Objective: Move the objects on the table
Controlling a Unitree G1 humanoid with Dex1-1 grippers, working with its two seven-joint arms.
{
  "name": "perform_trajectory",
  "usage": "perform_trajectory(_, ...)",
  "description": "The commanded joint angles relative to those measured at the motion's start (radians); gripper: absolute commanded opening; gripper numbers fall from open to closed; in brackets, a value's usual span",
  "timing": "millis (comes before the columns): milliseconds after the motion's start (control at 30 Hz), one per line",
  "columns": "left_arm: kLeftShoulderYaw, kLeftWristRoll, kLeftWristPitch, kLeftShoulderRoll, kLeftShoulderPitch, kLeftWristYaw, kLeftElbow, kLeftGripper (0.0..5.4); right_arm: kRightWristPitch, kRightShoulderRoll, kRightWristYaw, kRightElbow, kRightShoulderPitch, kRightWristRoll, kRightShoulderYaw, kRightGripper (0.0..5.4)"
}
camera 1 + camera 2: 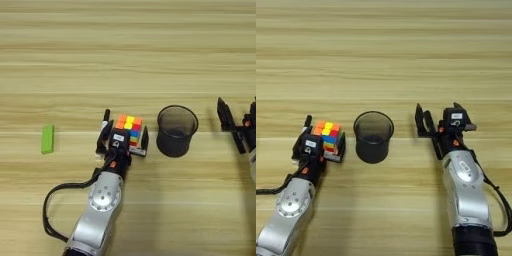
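The multicoloured puzzle cube (130, 126) sits on the table (125, 50) left of centre. My left gripper (125, 127) reaches in from below and is open, one black finger on each side of the cube; the right finger is at the cube's side and a small gap shows at the left finger. Just right of the cube stands the dark translucent round cup (177, 131), upright, with nothing visible inside. My right gripper (437, 116) rests open to the right of the cup, with nothing between its fingers. A black-capped white marker is in view just left of the cube.
A small green block (47, 138) lies flat at the left, well apart from the cube. A black cable (47, 210) loops beside the left forearm. Bare wood stretches across the far half of the table.
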State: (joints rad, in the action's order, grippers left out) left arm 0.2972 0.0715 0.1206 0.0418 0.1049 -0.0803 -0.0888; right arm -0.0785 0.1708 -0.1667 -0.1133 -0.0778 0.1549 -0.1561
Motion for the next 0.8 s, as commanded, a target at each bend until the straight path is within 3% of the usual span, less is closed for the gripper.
perform_trajectory(33,0.0,-0.007,0.005,0.041,-0.006,0.005,0.02,5.37,-0.002,0.001,-0.003,0.005,-0.008,-0.001,0.0,5.4)
perform_trajectory(367,-0.043,-0.024,0.029,0.017,-0.015,0.024,0.096,5.37,-0.003,0.0,-0.003,0.001,-0.01,-0.002,0.002,5.4)
perform_trajectory(800,-0.226,-0.048,0.009,-0.037,-0.036,0.016,0.185,5.37,-0.012,0.005,-0.004,0.024,0.003,-0.002,-0.003,5.4)
